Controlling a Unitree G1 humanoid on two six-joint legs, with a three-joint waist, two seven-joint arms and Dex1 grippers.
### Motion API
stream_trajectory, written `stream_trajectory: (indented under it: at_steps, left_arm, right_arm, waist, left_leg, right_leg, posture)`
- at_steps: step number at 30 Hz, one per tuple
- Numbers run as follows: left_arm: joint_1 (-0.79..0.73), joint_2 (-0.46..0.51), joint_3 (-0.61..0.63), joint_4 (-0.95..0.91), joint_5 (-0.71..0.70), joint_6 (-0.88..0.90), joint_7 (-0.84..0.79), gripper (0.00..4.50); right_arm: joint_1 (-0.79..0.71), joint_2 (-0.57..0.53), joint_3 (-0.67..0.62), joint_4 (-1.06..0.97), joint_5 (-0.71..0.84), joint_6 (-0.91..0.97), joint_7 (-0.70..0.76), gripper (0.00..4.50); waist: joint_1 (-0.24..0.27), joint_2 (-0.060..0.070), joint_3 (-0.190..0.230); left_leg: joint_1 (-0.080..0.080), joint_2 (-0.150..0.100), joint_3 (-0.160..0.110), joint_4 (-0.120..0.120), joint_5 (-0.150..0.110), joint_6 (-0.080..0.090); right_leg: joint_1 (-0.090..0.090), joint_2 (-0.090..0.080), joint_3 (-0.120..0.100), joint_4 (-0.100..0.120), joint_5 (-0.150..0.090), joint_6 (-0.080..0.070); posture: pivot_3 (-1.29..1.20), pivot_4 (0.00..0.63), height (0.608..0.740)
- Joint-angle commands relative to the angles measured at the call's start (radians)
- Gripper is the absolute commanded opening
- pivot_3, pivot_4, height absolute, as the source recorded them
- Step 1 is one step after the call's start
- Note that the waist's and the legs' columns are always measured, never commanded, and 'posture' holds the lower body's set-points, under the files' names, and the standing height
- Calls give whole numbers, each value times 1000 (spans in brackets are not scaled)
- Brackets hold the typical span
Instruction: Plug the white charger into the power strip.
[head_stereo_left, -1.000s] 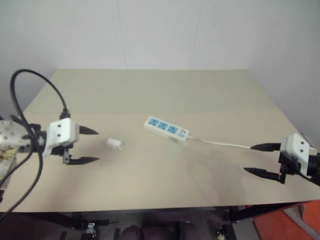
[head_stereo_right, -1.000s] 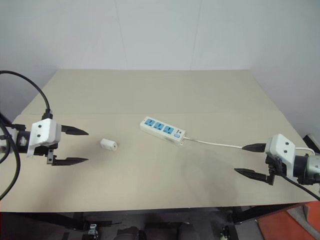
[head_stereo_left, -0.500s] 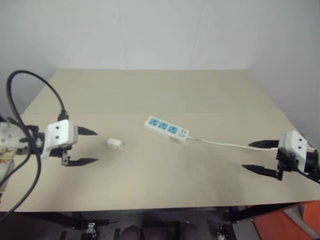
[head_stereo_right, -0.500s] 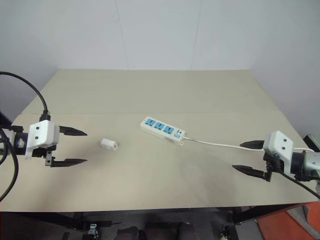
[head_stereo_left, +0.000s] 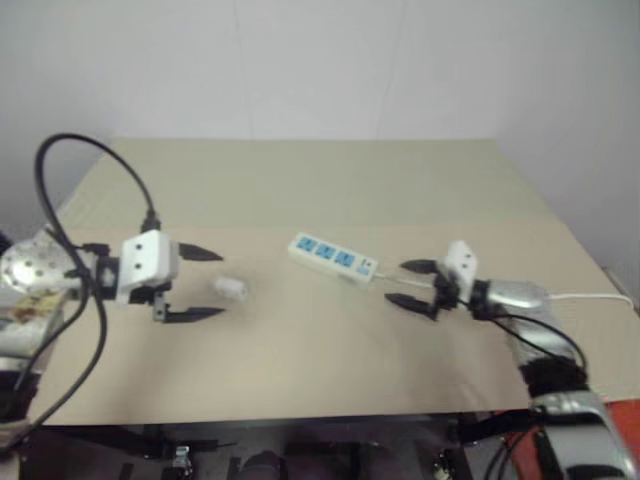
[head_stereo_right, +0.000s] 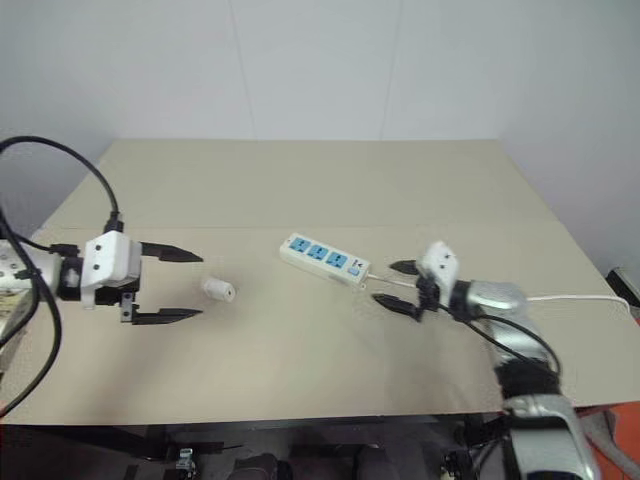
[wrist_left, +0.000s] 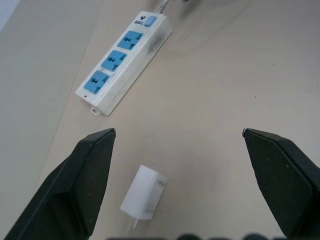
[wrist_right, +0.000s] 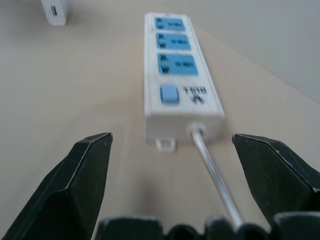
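Note:
The white charger (head_stereo_right: 218, 290) lies on its side on the table, left of centre. My left gripper (head_stereo_right: 201, 285) is open, and its fingertips reach just short of the charger; in the left wrist view the charger (wrist_left: 144, 192) sits low between the two fingers. The power strip (head_stereo_left: 334, 258) lies at mid table with its blue sockets facing up. At the strip's switch end my right gripper (head_stereo_left: 394, 282) is open, one finger on each side of the thin white cord (wrist_right: 212, 172). Neither gripper holds anything.
The tan table (head_stereo_left: 300, 180) stands against a white wall. The strip's cord (head_stereo_right: 575, 298) runs right, off the table's right edge. A black cable (head_stereo_left: 95, 150) loops above my left wrist. Bare tabletop lies in front of and behind the strip.
My right gripper has swung from the table's right edge leftward and forward to the strip's cord end. The left gripper has shifted slightly right, toward the charger. Both stayed open.

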Motion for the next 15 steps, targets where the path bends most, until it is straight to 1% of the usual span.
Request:
stream_trajectory:
  at_steps: [1,7,12,15]
  left_arm:
    - [-21,-2,-8,-16,17,-7,9,4448]
    - [-4,-5,-13,-11,28,-25,-3,4448]
    - [-7,0,-9,7,33,-36,-12,4448]
    - [-2,0,-9,15,42,-48,-11,4448]
  right_arm:
    - [-81,30,-16,89,-4,-61,-21,4500]
    - [-190,95,-15,269,-24,-116,-40,4500]
    - [-223,113,-18,354,-15,-142,35,4500]
    - [-241,124,-14,404,-37,-164,21,4500]
  waist:
    - [2,0,0]
    - [-3,0,0]
    - [-4,0,0]
    - [-9,0,0]
  left_leg:
    - [0,0,0,0,0,0]
    - [0,0,-1,0,0,0]
    - [0,0,-1,-1,0,0]
    - [0,0,-1,-1,0,0]
  right_leg:
    - [0,0,0,0,0,0]
    - [0,0,0,0,0,0]
    - [0,0,0,0,0,0]
    - [0,0,0,0,0,0]
  posture:
    - [0,150,740]
    - [0,150,740]
    - [0,150,740]
    - [0,150,740]
